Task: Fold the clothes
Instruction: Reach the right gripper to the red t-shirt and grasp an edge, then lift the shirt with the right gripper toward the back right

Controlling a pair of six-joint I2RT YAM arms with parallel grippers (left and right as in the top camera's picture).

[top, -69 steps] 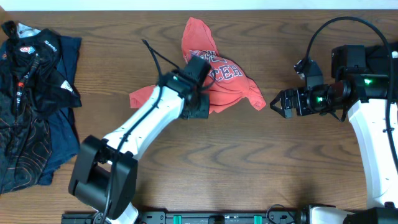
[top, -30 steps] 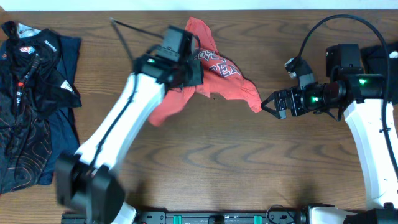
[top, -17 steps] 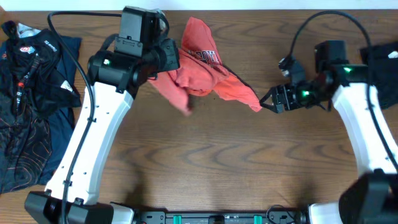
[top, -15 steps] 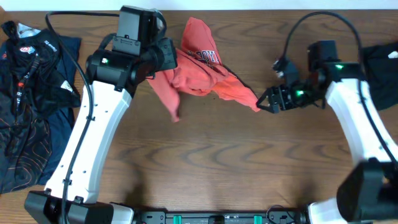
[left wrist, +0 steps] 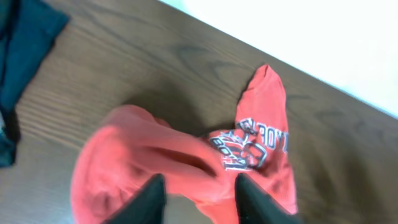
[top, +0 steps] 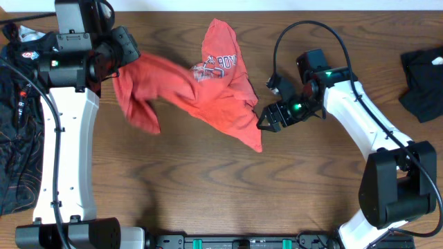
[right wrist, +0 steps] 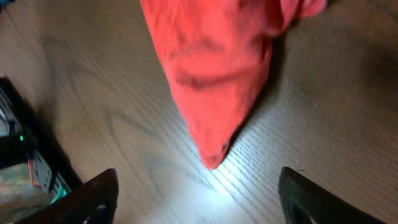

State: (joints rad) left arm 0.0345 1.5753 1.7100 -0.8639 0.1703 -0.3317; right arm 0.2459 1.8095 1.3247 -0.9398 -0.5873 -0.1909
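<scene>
As viewed from the near edge of the wooden table [top: 208,200] outward: bare wood first, then the right gripper [top: 266,119] low over mid-table, a little right of centre. Spread wide, nothing between the fingers [right wrist: 93,199]. Just short of the T-shirt [top: 208,86], with its nearest pointed corner [right wrist: 211,149] flat on the table straight ahead in the right wrist view. Cannot tell from overhead whether touching the cloth's edge.

Next, the T-shirt itself: coral-red, rumpled, spread across the table's far half from the centre toward the far-left corner. One tip up near the table's far edge. Navy-and-white lettering [top: 211,68] face up and creased, toward that same edge. Left part raised off the table and falling, with a loose flap hanging beneath.

Dark garments [top: 28,124] heaped along the table's left edge. Black cloth [top: 422,72] at the table's right edge, well apart from the T-shirt.

Farthest out, at the table's far-left corner: left gripper [top: 123,57], open, having just let go of the T-shirt. Red cloth beyond the parted fingers [left wrist: 152,199] in the left wrist view.
</scene>
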